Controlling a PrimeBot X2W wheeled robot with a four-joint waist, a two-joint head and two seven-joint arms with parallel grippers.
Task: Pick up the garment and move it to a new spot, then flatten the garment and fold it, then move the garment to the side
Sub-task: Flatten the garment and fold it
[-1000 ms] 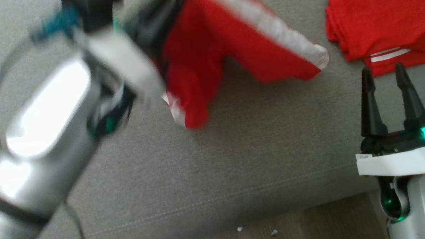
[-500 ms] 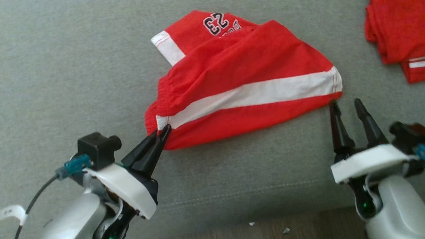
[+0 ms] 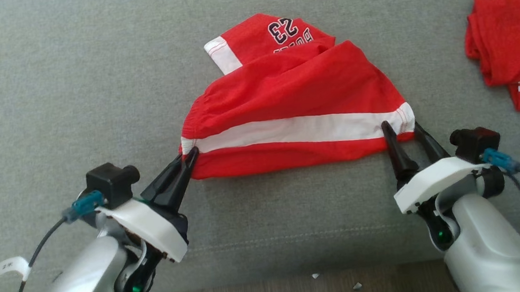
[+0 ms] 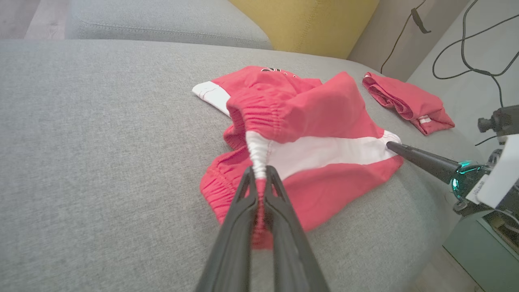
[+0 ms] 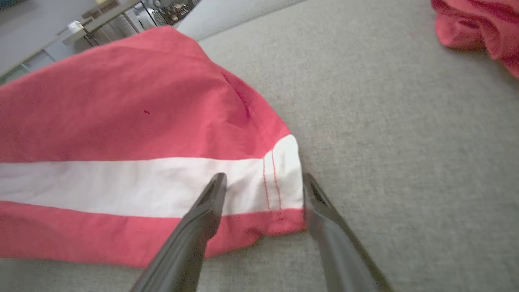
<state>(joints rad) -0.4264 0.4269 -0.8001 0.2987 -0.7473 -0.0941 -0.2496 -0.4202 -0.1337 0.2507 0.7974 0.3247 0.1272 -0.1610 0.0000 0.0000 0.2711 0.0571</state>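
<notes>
Moved forward, the open right pincer (image 3: 400, 125) now straddles a hem corner of the garment (image 3: 293, 96), opposite the left pincer (image 3: 190, 153) clamping its waistband.

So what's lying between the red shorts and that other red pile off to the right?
Nothing. In the head view, a stretch of bare grey cushion separates the shorts from the folded red pile.
</notes>
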